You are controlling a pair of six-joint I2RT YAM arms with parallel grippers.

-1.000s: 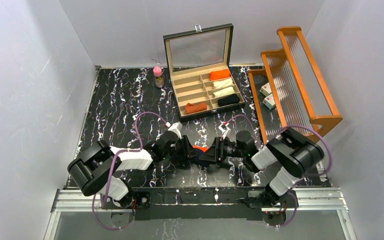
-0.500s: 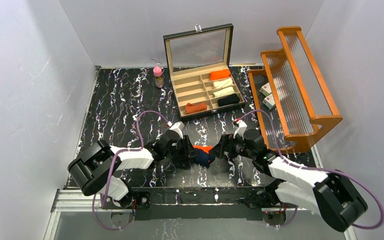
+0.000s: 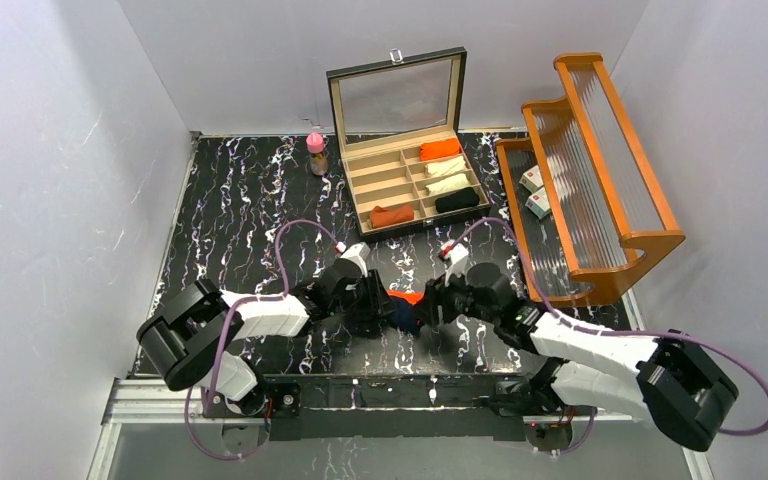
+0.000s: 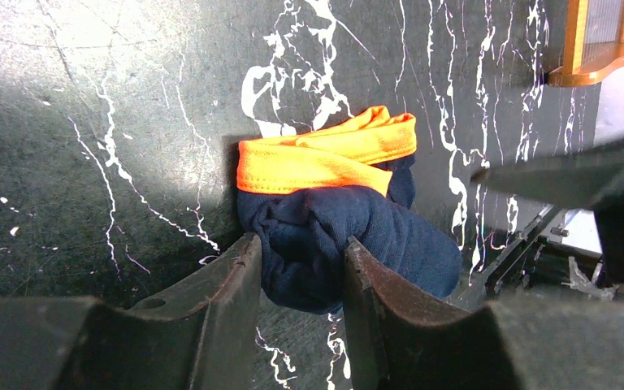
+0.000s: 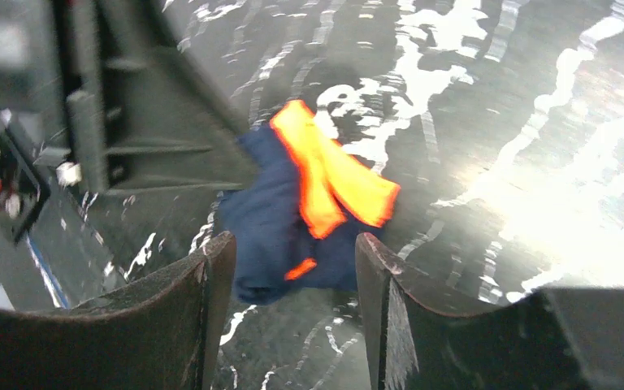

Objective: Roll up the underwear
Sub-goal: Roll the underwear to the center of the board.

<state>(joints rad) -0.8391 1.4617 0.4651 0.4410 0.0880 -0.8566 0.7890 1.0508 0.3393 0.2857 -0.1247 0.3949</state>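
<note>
navy underwear sits pinched in the left gripper.

Underwear soft matt knit cloth; table glossy black marble-look; rack glossy wood.

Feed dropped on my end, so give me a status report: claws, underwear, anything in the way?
Left claw shut on navy underwear. Right claw open, facing it. Bunched in a lump, orange band showing. Nothing in the way.
</note>
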